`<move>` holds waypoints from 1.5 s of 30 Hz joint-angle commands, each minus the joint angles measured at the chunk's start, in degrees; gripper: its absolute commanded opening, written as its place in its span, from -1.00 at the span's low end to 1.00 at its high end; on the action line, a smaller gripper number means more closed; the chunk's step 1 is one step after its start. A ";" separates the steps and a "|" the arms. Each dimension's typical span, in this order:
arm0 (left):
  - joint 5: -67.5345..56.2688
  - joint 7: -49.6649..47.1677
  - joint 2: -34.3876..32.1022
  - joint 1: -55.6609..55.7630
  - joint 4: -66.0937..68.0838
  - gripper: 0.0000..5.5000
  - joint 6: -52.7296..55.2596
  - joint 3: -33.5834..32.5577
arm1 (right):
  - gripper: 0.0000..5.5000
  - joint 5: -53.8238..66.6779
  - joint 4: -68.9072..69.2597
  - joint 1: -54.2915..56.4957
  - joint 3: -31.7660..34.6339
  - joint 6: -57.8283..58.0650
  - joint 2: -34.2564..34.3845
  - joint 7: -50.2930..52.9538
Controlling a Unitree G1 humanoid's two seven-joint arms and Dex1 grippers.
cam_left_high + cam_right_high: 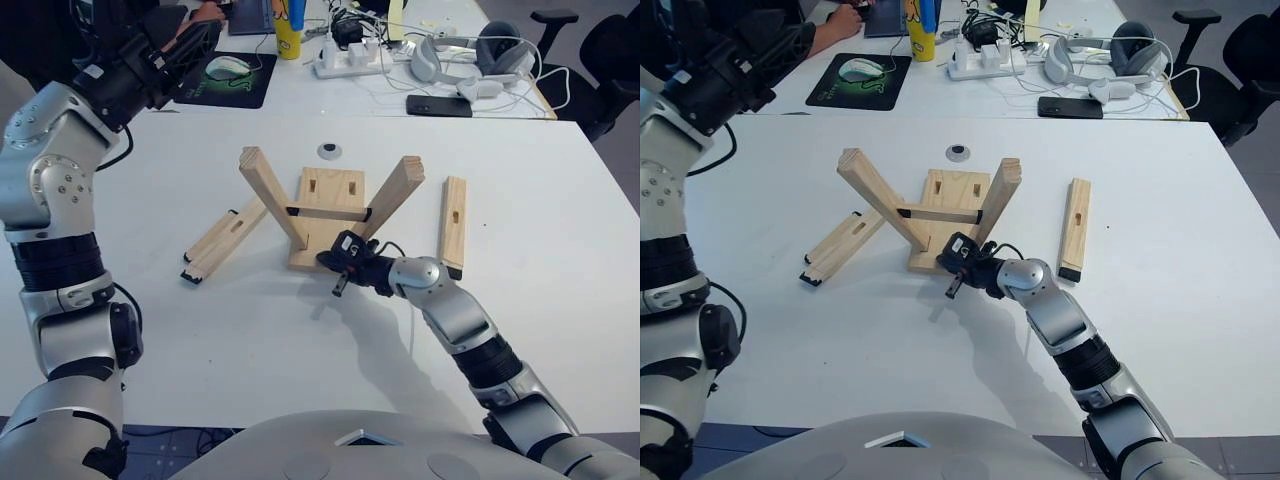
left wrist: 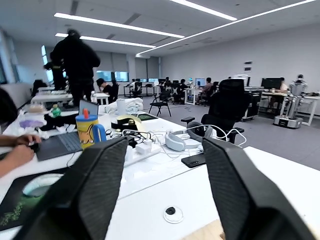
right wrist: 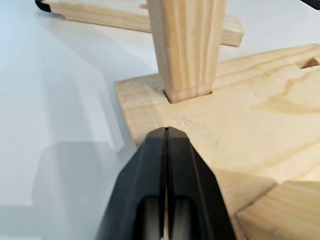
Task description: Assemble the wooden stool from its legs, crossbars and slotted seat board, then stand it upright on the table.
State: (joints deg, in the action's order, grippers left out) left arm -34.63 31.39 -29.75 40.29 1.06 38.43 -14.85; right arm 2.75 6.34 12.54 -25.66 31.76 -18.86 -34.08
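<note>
The big white table (image 1: 200,340) has a wide stretch of white top on the robot's side and out to its right edge. Near the middle lies the slotted seat board (image 1: 330,188), flat. Two legs (image 1: 268,192) stick up from it and lean apart, joined by a thin crossbar (image 1: 328,213). A loose pair of legs (image 1: 222,240) lies just left of the board, well away from the table's left edge. One more leg (image 1: 453,222) lies to the right, apart. The left gripper (image 2: 165,150) hangs high over the far left edge, fingers spread wide. The right gripper (image 3: 165,131) has its fingers pressed together, holding nothing, tips at the board's near edge by the left leg's foot. A small round disc (image 1: 330,151) sits behind the board
</note>
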 commanded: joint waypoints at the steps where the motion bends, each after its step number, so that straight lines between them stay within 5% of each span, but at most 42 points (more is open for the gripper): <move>1: -2.33 -1.09 0.34 0.13 -2.45 -0.26 2.31 -1.27 | -1.00 -2.69 -6.98 -3.42 -0.90 5.55 0.19 3.27; 14: -7.11 -13.61 12.81 2.92 -9.58 -1.00 5.91 1.77 | -1.00 -3.35 -12.65 -0.83 0.11 4.88 1.79 7.85; 26: -1.54 -12.76 9.87 15.66 -3.64 -1.00 -0.30 2.87 | -1.00 -3.45 -12.95 -0.24 -0.34 4.78 1.95 7.44; 32: 0.40 -11.08 10.23 10.86 -0.64 -1.00 0.09 5.49 | -1.00 -3.52 -13.13 -0.22 -0.54 4.84 2.07 7.38; 38: 5.21 -4.60 12.19 -4.03 0.74 -1.00 7.23 22.75 | -1.00 -3.51 -13.17 -0.22 -1.25 5.55 2.50 6.94; 45: 6.03 -8.72 11.78 8.47 0.92 -1.00 0.78 12.68 | -1.00 -4.35 -14.13 -0.33 -1.42 5.92 2.59 6.68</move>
State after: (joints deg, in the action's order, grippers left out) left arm -29.06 24.04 -17.41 43.94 1.74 39.87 0.89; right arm 0.40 -2.11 17.10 -25.11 31.63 -14.46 -26.94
